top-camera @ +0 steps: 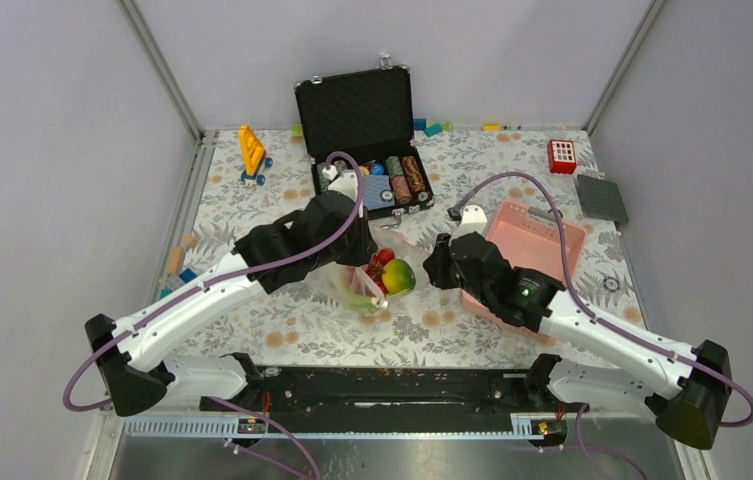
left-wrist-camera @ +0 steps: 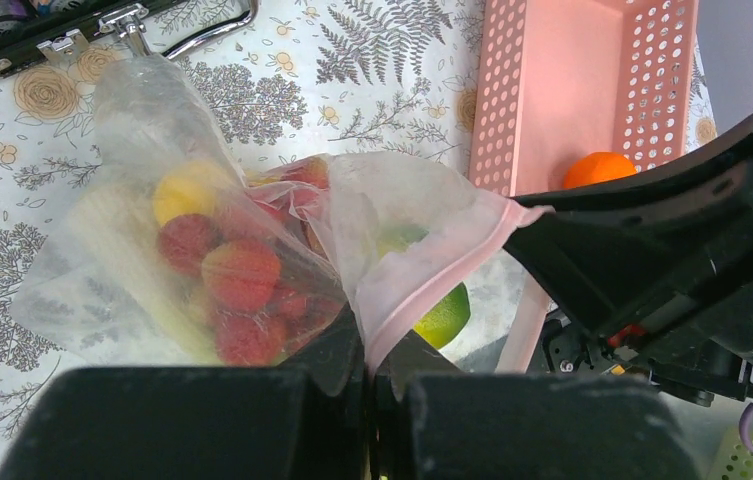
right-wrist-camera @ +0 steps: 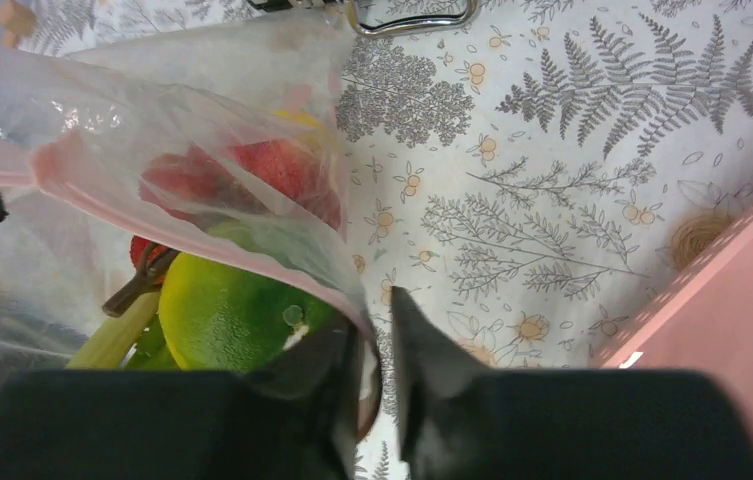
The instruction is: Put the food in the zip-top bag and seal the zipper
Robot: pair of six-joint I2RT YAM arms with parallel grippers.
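The zip-top bag [top-camera: 377, 285], lying on the bench [top-camera: 302, 335] beside the basket [left-wrist-camera: 572, 80], is pinched at its zipper [left-wrist-camera: 432, 278] by the left pincer [left-wrist-camera: 370, 365], and the right pincer [right-wrist-camera: 374, 320] is closing at its rim. Filling seems unfinished: the orange [left-wrist-camera: 597, 168] in that basket must be fetched.

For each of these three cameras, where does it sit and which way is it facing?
Top external: above and behind the bases, looking down on the table; left arm and right arm show.
Left wrist: on the left arm, facing across the zip-top bag toward the pink basket and right arm; its jaws, bottom, shut on its pink strip.
Right wrist: on the right arm, facing over the bag toward the case handle; its jaws, bottom, nearly closed at the rim.
Shared: both wrist views show the green fruit.
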